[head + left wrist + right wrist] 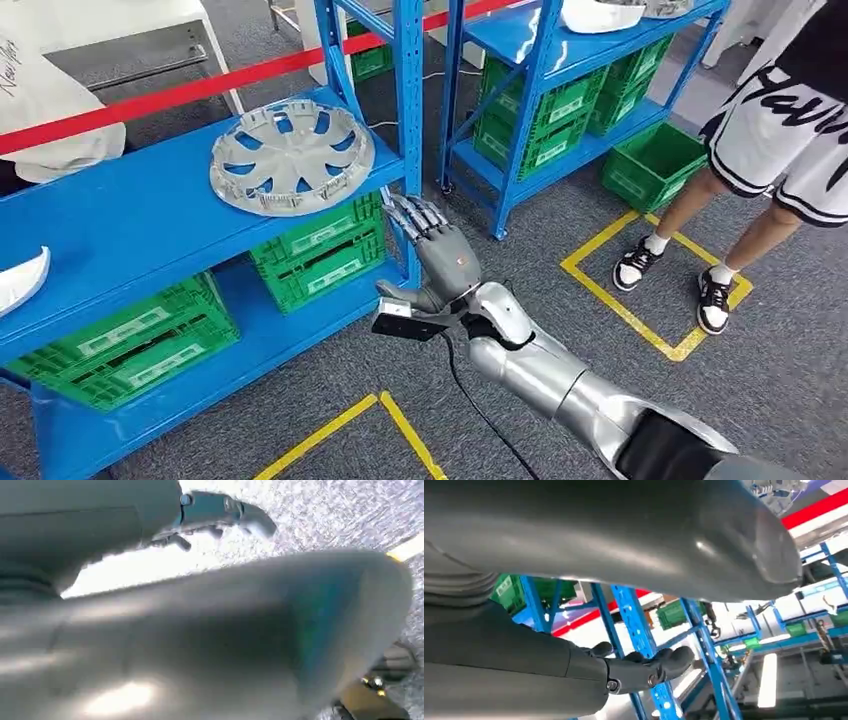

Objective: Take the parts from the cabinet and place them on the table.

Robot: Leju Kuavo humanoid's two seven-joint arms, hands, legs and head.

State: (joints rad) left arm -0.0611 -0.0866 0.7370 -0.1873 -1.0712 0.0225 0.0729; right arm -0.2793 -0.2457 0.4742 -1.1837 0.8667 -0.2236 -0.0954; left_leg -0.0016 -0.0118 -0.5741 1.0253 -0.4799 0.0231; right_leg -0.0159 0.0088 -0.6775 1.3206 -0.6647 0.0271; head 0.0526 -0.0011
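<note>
A silver hubcap (290, 156) lies flat on the top board of the blue cabinet (130, 215). A white part (20, 276) pokes in at that board's left end. My right hand (437, 245) is stretched toward the cabinet's front corner post (408, 110), just below and to the right of the hubcap, with its fingers spread and nothing in them. The right wrist view shows its dark fingers (649, 666) beside the blue post (638, 625). My left hand (210, 625) hangs over grey carpet, fingers (220, 510) apart and holding nothing.
Green crates (130, 340) fill the cabinet's lower shelf. A second blue rack (560, 90) with more crates and white parts (600, 14) stands behind. A person (780, 130) stands at the right by a yellow taped square (640, 310). A loose green crate (652, 165) sits on the floor.
</note>
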